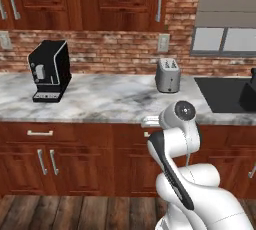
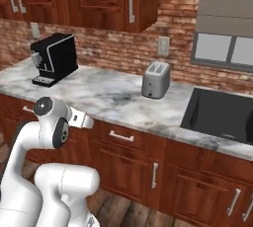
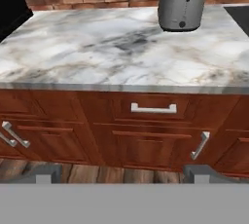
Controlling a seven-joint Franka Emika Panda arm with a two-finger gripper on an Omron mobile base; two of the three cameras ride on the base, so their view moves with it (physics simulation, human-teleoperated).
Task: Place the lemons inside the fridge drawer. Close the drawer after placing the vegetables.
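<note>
A: Where do the lemons lie from the fingers?

B: I can't say. Neither lemons nor fridge drawer appear anywhere in front of the gripper [image 3: 121, 174]. Its two fingertips [image 3: 41, 173] stand spread wide with nothing between them, aimed at the wooden cabinet fronts under the marble counter [image 3: 97, 47].

A: So what is ahead of the fingers?

B: Straight beyond them, a cabinet drawer with a pale bar handle [image 3: 153, 107]; above that the counter edge, and further up and slightly to the right, the grey toaster [image 3: 182, 1]. None of that belongs to the task.

A: Then the next move?

B: My judgement: the base or arm has to turn until the fridge comes into sight. No approach direction or long axis can be judged for the fruit yet.

A: Do the base cameras add anything?

B: Yes. The left base view shows the black coffee machine [image 1: 49, 71] far left on the counter; the right one shows the dark sink [image 2: 220, 115] beyond the toaster. The hand view catches the cabinets, counter and toaster closely
</note>
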